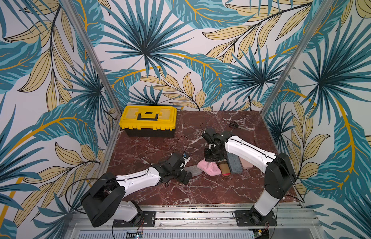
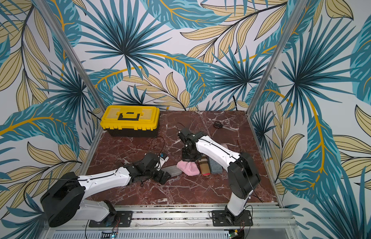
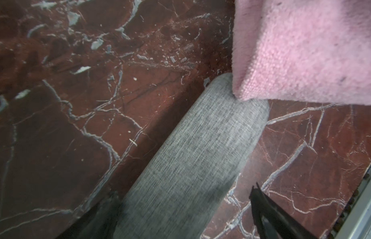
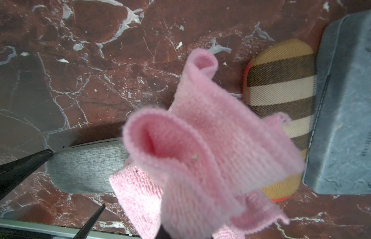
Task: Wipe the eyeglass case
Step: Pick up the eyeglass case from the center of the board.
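Note:
A grey fabric eyeglass case (image 1: 194, 170) (image 2: 172, 171) (image 3: 190, 161) (image 4: 83, 169) lies flat on the marble table (image 1: 151, 149). My left gripper (image 1: 188, 173) (image 2: 166, 173) (image 3: 180, 215) is open, one finger on each side of the case's near end, and a black fingertip (image 3: 263, 207) stands apart from the case. A bunched pink cloth (image 1: 209, 169) (image 2: 188, 168) (image 3: 304, 51) (image 4: 201, 155) hangs from my right gripper (image 1: 211, 162) (image 2: 189, 161), which is shut on it. The cloth's lower corner rests on the case's far end. The cloth hides the right fingertips.
Right of the cloth lie a plaid striped case (image 1: 225, 169) (image 4: 282, 93), a blue-grey case (image 1: 234, 164) (image 4: 346, 103) and a pink case (image 1: 247, 163), side by side. A yellow toolbox (image 1: 148, 120) stands at the back left. Scissors (image 1: 234, 124) lie at the back right.

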### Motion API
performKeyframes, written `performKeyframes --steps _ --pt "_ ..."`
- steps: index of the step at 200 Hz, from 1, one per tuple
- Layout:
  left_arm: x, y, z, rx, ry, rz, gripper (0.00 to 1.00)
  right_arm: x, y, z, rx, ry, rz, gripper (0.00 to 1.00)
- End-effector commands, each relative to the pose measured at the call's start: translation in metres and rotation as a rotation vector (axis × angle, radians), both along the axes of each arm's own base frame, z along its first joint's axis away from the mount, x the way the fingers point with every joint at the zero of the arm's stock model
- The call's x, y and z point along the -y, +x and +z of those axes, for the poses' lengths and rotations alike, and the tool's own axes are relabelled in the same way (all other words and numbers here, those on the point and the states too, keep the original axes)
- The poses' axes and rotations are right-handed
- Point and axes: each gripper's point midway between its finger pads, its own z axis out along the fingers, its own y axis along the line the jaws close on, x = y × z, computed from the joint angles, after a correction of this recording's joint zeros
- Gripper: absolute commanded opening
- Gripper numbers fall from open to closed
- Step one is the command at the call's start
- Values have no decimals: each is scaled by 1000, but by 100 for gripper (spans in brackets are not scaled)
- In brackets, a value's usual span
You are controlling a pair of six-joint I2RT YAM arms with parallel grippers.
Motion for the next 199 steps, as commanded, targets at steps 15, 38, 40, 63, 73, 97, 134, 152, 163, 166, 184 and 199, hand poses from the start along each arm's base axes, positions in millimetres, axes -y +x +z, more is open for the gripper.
performKeyframes --steps 15,38,40,63,73,97,134,152,163,166,184,199 --pt "-3 -11 3 -13 -55 22 100 -5 0 2 10 21 -18 0" --pt "-4 -14 0 -1 -33 34 100 -4 1 1 11 15 -16 0" --pt "-4 -14 1 1 -32 33 100 -4 1 1 11 15 -16 0" --pt "-2 -12 -4 8 1 30 100 -6 2 1 13 19 -16 0" --pt "-1 -14 -7 7 17 20 100 -7 2 3 14 24 -16 0" --pt "2 -18 -17 12 72 14 100 -5 2 9 36 17 -22 0" --pt "-3 -12 -16 74 92 71 93 -26 -5 2 48 25 -4 0" --pt "-5 -12 -14 98 73 76 88 -50 -12 -9 29 41 20 0" --pt "-5 -14 -16 101 68 66 85 -64 -13 -11 28 67 24 0" --pt "-5 -15 -17 101 68 63 85 -68 -14 -12 28 75 26 0" --pt "-5 -16 -19 116 56 48 82 -84 -14 -17 9 102 41 0" --pt "-3 -17 -23 118 43 33 79 -86 -16 -29 -13 90 51 0"
